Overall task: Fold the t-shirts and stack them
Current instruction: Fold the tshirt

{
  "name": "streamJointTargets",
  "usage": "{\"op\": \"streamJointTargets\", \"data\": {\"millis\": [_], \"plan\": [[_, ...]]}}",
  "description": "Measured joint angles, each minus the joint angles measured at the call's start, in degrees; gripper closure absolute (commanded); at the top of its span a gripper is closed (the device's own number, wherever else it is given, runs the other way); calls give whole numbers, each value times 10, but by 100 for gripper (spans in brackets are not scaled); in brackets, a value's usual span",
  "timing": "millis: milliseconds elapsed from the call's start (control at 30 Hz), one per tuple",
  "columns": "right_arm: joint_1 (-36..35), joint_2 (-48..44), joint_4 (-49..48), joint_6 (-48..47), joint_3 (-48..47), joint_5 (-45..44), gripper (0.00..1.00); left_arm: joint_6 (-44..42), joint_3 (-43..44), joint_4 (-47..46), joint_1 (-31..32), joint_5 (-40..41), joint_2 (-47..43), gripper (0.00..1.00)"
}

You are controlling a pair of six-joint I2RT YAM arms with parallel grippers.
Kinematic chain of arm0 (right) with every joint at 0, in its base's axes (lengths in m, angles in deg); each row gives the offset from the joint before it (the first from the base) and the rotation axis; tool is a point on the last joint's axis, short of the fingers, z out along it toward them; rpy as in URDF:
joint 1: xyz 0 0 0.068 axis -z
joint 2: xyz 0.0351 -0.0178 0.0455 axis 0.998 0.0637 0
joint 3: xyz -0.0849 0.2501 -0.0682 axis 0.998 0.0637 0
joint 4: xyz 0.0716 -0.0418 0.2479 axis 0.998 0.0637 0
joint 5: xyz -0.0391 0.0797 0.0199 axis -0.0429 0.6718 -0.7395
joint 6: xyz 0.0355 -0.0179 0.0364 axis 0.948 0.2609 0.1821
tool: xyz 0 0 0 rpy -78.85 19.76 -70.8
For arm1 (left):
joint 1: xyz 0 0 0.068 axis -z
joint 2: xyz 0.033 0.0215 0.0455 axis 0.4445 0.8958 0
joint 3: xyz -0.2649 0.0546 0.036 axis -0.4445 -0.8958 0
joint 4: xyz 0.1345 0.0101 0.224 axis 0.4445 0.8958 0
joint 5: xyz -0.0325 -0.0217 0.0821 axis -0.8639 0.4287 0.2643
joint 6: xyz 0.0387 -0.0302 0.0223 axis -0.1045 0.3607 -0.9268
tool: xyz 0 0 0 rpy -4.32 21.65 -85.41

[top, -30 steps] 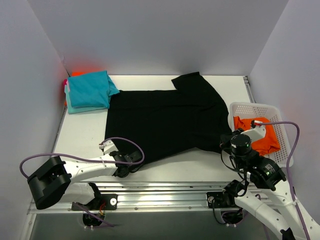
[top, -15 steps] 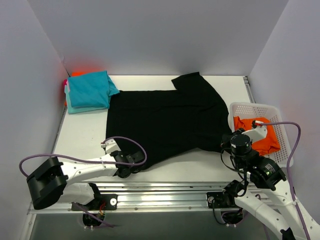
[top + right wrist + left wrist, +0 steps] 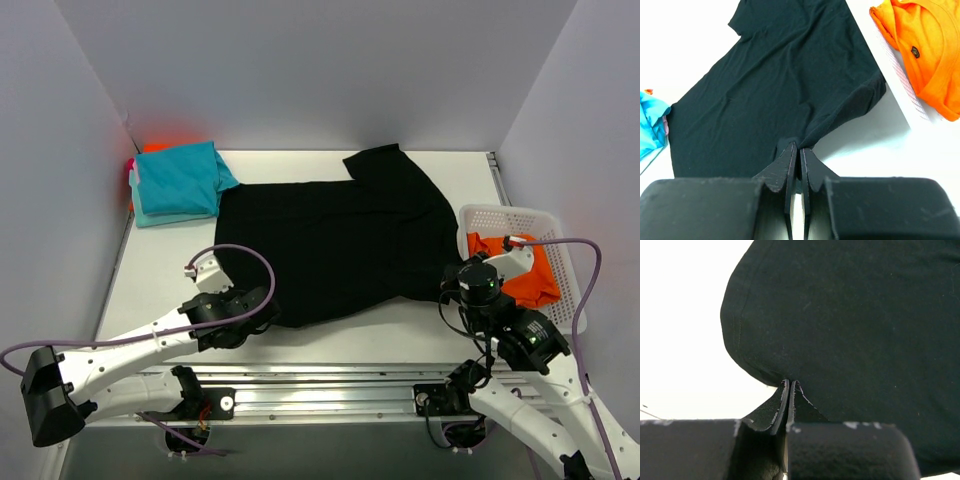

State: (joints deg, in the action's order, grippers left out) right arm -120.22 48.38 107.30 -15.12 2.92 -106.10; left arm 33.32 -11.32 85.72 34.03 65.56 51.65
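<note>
A large black t-shirt (image 3: 330,235) lies spread flat across the middle of the table. My left gripper (image 3: 258,306) is shut on its near-left hem, as the left wrist view (image 3: 788,383) shows, with the black cloth (image 3: 850,320) right at the tips. My right gripper (image 3: 456,284) is shut on the shirt's near-right edge; in the right wrist view (image 3: 799,146) the cloth (image 3: 775,85) bunches at the tips. Folded teal t-shirts (image 3: 178,180) are stacked at the far left, with orange (image 3: 160,147) and pink (image 3: 131,176) edges beneath. An orange t-shirt (image 3: 520,268) lies in the basket.
The white lattice basket (image 3: 500,212) stands at the right edge of the table, close to my right gripper; it also shows in the right wrist view (image 3: 900,80). Grey walls close in the table on the left, back and right. A metal rail runs along the near edge.
My left arm has swung and its gripper has moved away from the near edge, carrying the black shirt's near-left hem with it. The right gripper has barely moved.
</note>
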Motion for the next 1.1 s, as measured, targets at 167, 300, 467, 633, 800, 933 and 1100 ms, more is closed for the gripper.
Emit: {"op": "streamJointTargets", "data": {"millis": [167,300,467,633,800,933,1100], "plan": [[0,43,-23,-1,-7,-7,100,-70,9,-21,-35,-2,-8,98],[0,65,-53,-10,-7,-16,100,-137,9,-68,-81,-12,-19,98],[0,77,-90,-14,-6,-40,100,-211,9,-135,-127,-27,-23,98],[0,118,-132,-14,-7,-75,100,-283,24,-203,-181,-53,-6,98],[37,223,-200,-14,-7,-83,100,-337,24,-294,-229,-81,21,98],[103,370,-255,-14,-30,-75,100,-381,38,-388,-305,-127,124,98],[165,594,-289,-18,-153,-61,1,-426,131,-453,-397,-220,335,30]]}}
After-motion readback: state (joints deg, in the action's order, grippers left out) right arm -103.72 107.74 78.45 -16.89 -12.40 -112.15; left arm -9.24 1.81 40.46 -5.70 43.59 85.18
